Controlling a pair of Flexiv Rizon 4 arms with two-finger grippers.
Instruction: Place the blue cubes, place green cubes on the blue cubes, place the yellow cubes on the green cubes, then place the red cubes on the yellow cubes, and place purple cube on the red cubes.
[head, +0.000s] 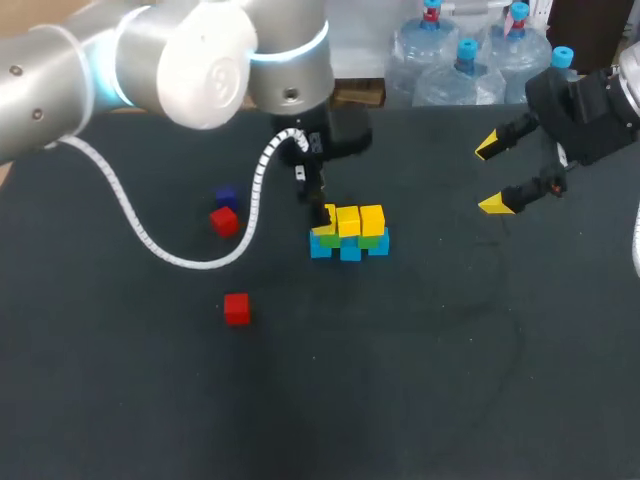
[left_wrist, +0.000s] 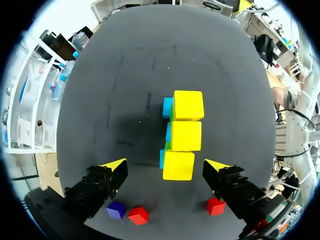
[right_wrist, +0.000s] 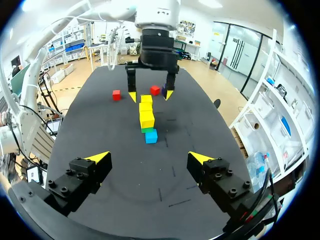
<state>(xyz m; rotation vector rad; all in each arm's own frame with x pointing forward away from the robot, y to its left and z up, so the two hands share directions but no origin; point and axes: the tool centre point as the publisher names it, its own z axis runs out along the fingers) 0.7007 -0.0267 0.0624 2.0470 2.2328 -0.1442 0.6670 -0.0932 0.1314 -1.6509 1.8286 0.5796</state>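
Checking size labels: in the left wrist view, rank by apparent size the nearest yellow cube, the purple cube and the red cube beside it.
1. The nearest yellow cube, clearly largest.
2. The red cube and purple cube look about alike; no ranking between them.

A red cube (head: 225, 221) partly hides the purple cube (head: 226, 195) behind it.

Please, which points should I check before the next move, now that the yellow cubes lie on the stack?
1. Yellow cubes, three in a row on the green ones: ok.
2. Left end effector open, holding nothing: ok.
3. Red cubes, both uncovered: ok.
4. Gap between one red cube and the purple cube wide enough for fingers: cannot tell.
5. Right end effector open, away from the cubes: ok.
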